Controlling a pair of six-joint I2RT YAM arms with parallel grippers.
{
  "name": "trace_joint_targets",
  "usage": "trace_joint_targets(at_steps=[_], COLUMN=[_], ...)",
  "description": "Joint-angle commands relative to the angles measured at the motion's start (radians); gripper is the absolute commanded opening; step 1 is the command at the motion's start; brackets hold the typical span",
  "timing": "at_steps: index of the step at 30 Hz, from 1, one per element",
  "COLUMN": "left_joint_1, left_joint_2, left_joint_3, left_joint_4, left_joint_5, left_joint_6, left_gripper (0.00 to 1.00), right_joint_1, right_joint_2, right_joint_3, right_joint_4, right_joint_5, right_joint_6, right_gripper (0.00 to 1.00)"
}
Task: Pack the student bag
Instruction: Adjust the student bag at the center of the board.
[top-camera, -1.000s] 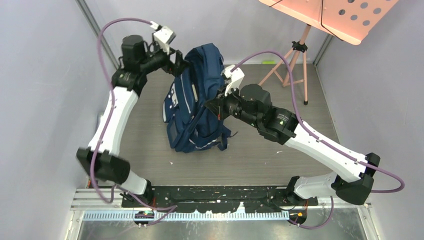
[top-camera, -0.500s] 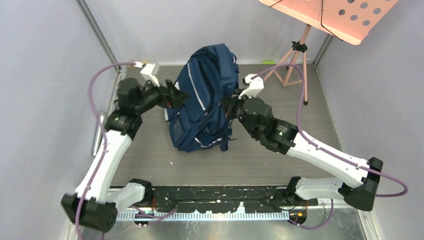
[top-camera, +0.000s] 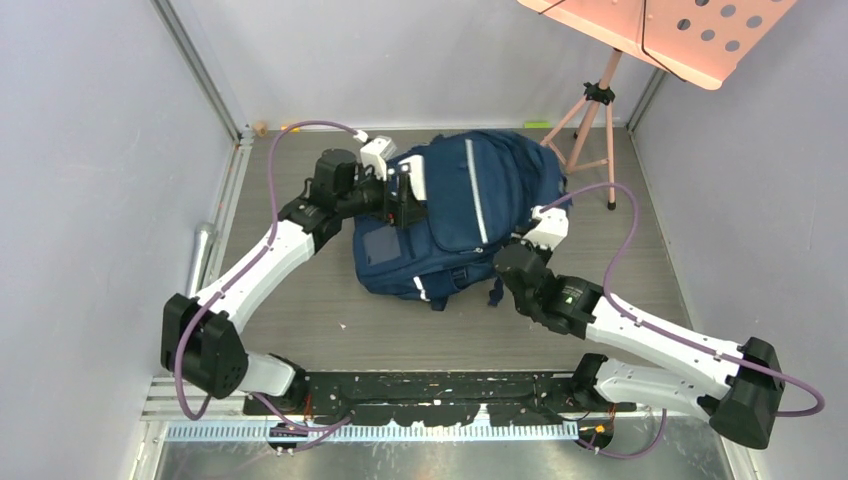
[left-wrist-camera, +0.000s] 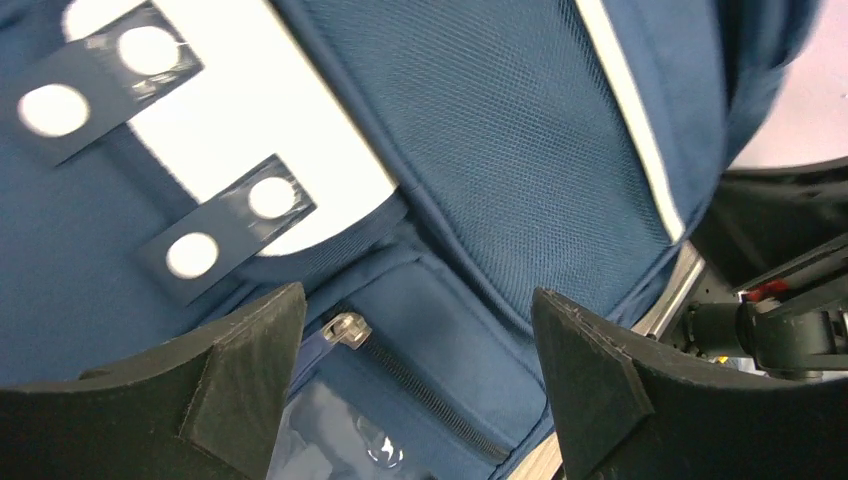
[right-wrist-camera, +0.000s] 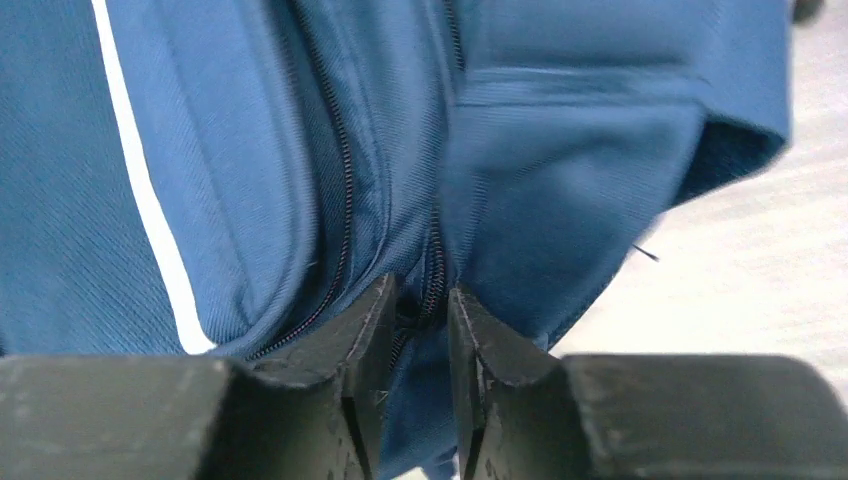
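On the tabletop (top-camera: 330, 290), student bag (top-camera: 460, 215) lies crosswise: left fingers (left-wrist-camera: 240, 370) wide, empty, at its front; right fingers (right-wrist-camera: 365, 350) barely parted astride its zip (right-wrist-camera: 435, 270), hold uncertain.

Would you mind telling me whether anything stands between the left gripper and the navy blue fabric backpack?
Nothing visible does. The left gripper hangs open right over the front of the large navy blue fabric backpack. In the wrist view a small metal zip pull shows between its fingers, with only the bag's own fabric there.
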Motion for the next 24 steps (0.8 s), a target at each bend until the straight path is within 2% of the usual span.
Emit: trace_joint_targets(at_steps=[1, 3, 7, 15, 20, 24], left_joint_1=[-0.018, -0.035, -0.062, -0.204, -0.261, -0.261], left_joint_2=[0.055, 0.073, 0.07, -0.04, -0.041, -0.044], left_joint_3=[0.082, 0.094, 0.101, 0.05, 0.035, -0.033], left_joint_4=[0.037, 0.037, 0.033, 0.045, 0.039, 0.087], left_joint_5=[0.0, -0.002, -0.024, -0.098, -0.225, -0.289], left_joint_6=[0.047, 0.067, 0.098, 0.244, 0.227, 0.163], left_gripper=[0.87, 0.87, 0.87, 0.89, 0.89, 0.89], right_joint_1=[0.021, 0.021, 0.021, 0.021, 0.024, 0.048], right_joint_2=[-0.013, -0.048, -0.117, -0.197, -0.161, -0.088], right_joint_3=[-0.068, -0.059, -0.01, 0.091, 0.076, 0.074], right_joint_4=[-0.232, -0.257, -0.321, -0.444, -0.358, -0.28], right_joint_5=[-0.056, -0.047, -0.038, -0.056, -0.197, -0.222], right_joint_6=[0.108, 0.101, 0.075, 0.055, 0.039, 0.062], right_gripper=[0.4, 0.56, 0.67, 0.71, 0.71, 0.75])
